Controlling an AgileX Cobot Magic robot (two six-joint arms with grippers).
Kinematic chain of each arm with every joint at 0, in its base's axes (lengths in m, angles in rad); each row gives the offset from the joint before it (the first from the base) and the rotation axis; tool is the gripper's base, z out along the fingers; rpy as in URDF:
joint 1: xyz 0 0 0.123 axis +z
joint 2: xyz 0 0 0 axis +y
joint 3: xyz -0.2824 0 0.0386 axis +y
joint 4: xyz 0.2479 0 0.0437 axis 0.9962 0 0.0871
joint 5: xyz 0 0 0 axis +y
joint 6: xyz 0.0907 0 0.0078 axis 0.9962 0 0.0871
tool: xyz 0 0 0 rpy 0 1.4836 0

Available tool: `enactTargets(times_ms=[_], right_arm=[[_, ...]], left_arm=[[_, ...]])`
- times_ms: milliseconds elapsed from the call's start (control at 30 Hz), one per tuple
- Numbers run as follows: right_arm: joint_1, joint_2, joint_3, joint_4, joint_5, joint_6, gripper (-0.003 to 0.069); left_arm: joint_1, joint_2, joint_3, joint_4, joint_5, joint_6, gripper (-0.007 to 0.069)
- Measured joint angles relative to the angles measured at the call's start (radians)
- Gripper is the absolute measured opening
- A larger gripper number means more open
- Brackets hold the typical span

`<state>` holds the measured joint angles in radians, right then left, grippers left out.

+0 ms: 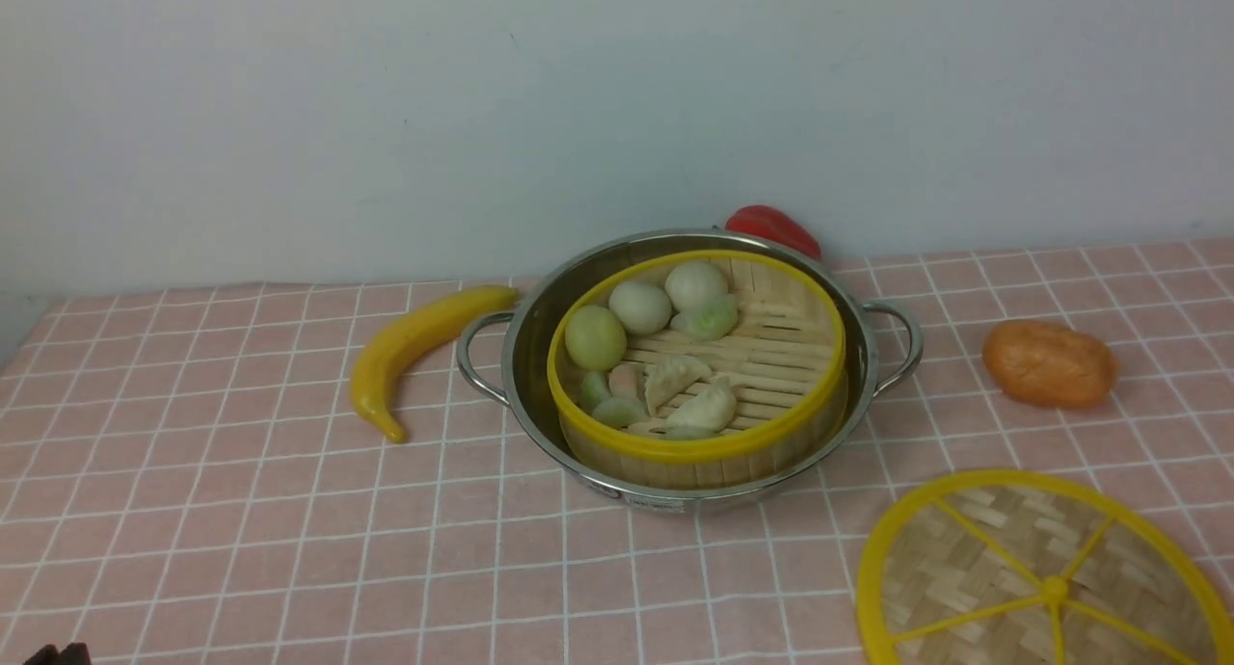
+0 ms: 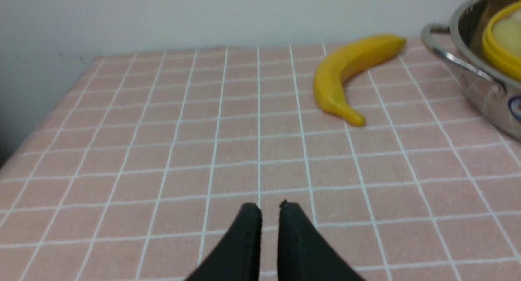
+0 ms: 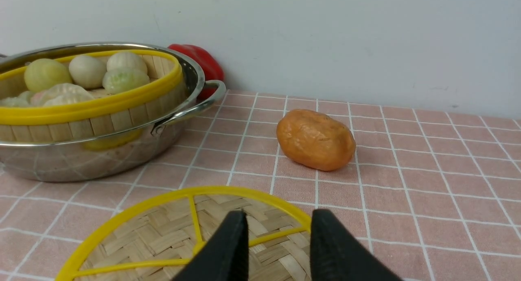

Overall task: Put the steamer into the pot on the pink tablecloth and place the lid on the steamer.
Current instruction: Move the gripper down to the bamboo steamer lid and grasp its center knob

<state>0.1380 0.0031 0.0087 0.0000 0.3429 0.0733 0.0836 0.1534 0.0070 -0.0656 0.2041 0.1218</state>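
Round bamboo steamer with yellow rims (image 1: pixel 694 449) sits inside the wide shiny steel pot (image 1: pixel 528 357), off-centre to the right, with a gap on its left. The pot stands mid-table on the pink white-grid tablecloth (image 1: pixel 241 511). The steamer is uncovered and holds pale buns (image 1: pixel 640 306) and dumplings (image 1: pixel 675 378).

Flat woven bamboo lid with yellow rim and spokes (image 1: pixel 1046 578) lies flat on the cloth, near right, apart from the pot, partly cut off by the frame edge.

Right gripper (image 3: pixel 280 214) is over the lid's near part, fingers partly apart, nothing between them; contact with the lid can't be judged. Left gripper (image 2: pixel 270 207) is above bare cloth at near left, fingers only a narrow slit apart, empty.

Yellow banana (image 1: pixel 415 347) lies just left of the pot's left handle. Red pepper (image 1: pixel 771 226) sits behind the pot by the wall. Orange lumpy potato-shaped item (image 1: pixel 1049 363) lies right of the pot, beyond the lid.
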Motion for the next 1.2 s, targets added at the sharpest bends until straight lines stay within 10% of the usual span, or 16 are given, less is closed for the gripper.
enactTargets(times_ms=[1200], right_arm=[[0.0,0.0,0.0,-0.012,-0.002,0.0,0.0242]], left_arm=[[0.0,-0.152,0.0,0.046,0.137,-0.002,0.0125]])
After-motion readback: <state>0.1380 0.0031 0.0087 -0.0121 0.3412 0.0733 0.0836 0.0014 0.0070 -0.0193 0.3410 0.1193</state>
